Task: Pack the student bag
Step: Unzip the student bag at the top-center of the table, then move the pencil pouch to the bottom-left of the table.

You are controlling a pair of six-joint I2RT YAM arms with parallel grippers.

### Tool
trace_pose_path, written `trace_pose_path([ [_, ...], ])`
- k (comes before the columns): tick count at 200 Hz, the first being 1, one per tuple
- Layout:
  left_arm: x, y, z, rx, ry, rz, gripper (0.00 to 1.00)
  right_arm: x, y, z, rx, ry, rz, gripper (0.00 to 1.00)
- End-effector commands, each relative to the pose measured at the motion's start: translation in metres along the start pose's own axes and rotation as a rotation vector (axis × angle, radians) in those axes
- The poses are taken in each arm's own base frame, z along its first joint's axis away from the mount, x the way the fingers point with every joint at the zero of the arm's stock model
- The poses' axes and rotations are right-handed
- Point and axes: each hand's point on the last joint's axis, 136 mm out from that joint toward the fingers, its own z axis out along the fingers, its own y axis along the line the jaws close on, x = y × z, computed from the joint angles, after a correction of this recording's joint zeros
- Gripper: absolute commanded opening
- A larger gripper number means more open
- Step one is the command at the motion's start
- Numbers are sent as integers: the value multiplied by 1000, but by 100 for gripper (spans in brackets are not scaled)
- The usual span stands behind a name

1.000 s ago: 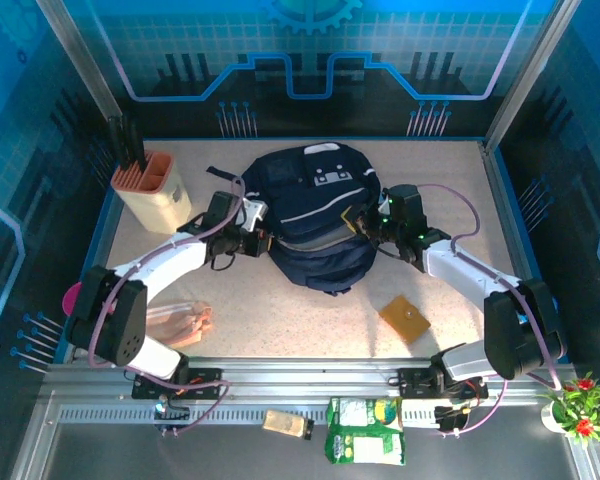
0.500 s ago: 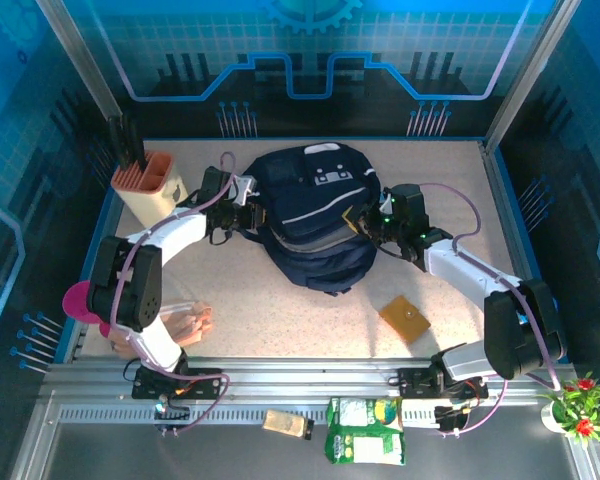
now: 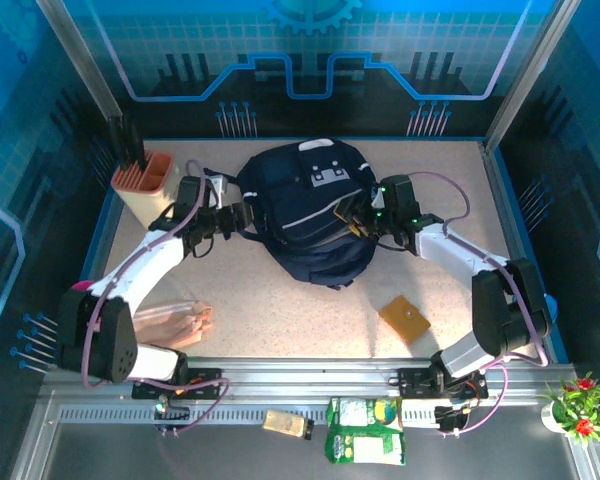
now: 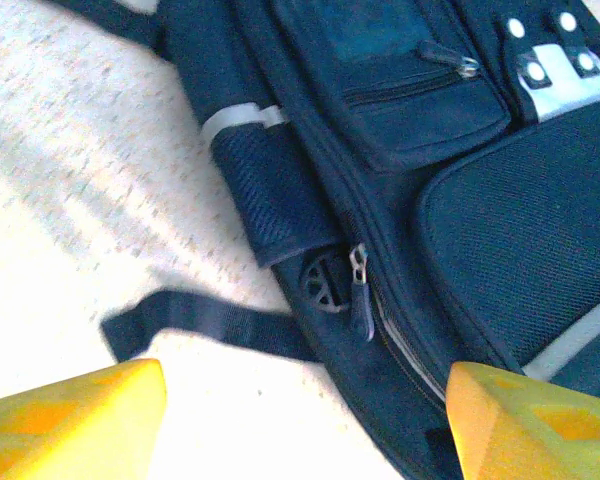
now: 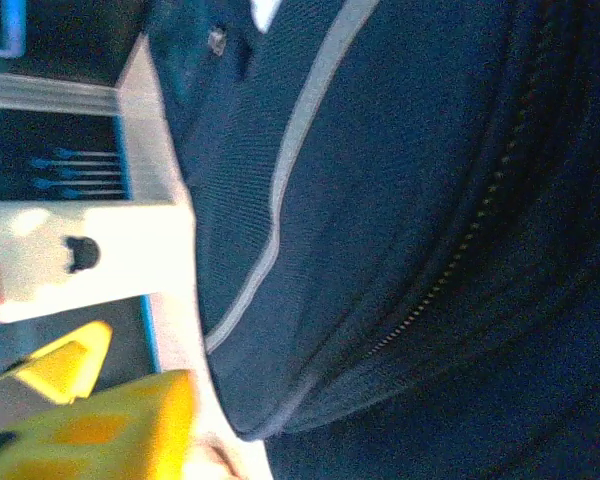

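Note:
The student bag (image 3: 310, 215), dark navy with thin pale piping and a grey-white patch, lies flat in the middle of the table. My left gripper (image 3: 242, 215) is at its left side. In the left wrist view its yellow fingers (image 4: 70, 420) stand wide apart, open, over a black strap (image 4: 210, 325), bare table and the bag's zippered edge (image 4: 360, 290). My right gripper (image 3: 358, 214) is against the bag's right side. Both of its yellow fingers (image 5: 120, 420) show far to the side of the navy fabric (image 5: 400, 200), one behind the other, and nothing looks gripped.
A cream holder (image 3: 152, 192) with dark tools stands at the back left. A clear pink packet (image 3: 180, 322) lies front left and an orange-brown square (image 3: 405, 318) front right. A green packet (image 3: 365, 430) and a small beige item (image 3: 288, 424) sit on the rail below the table.
Both grippers have opened. The left arm has swung back and left along the bag's side. The bag has shifted a little toward the back.

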Motion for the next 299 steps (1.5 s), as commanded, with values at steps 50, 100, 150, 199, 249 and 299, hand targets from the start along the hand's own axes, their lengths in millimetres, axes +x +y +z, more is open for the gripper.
trace_pose_path([
  [50,117,63,-55,-279,228,-334,85,-31,-32,-76,331,-184,-280,98],
  [100,174,112,-92,-545,229,-500,91,-36,-28,-83,321,-229,-284,99],
  [150,190,123,-84,-565,201,-572,91,-34,-27,-73,287,-207,-267,99],
  [199,189,88,-45,-345,238,-564,82,-36,-26,-73,283,-219,-265,99],
  [249,182,52,-25,-280,210,-547,82,-38,-23,-74,273,-230,-258,98],
  [299,181,-29,21,-124,334,-376,82,-38,-19,-75,261,-235,-259,98],
])
